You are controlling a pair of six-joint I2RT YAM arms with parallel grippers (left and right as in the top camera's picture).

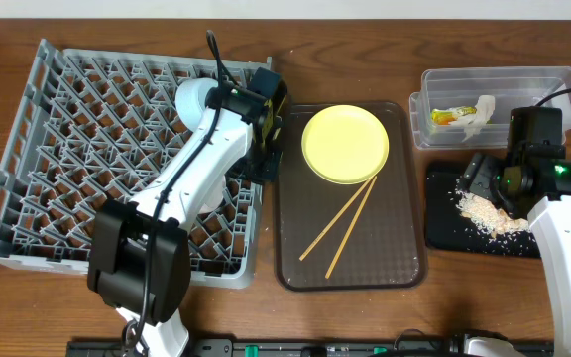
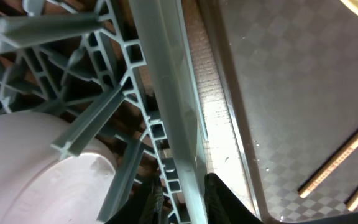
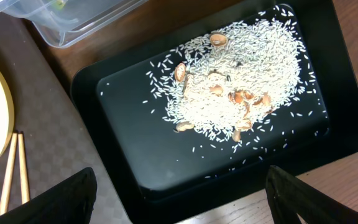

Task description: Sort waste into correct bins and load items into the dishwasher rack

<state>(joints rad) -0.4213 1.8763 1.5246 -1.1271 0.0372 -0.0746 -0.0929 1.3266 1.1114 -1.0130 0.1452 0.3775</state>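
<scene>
The left gripper (image 1: 264, 157), its opening unclear, sits just left of the plate (image 1: 345, 144). The right gripper (image 1: 482, 177), spread wide and empty, is farther right.

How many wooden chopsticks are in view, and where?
2. Both wooden chopsticks lie close together on the brown textured serving tray, slanting down-left from the round yellow plate's rim. None shows in the grey plastic rack, partly hidden by the left arm.
</scene>
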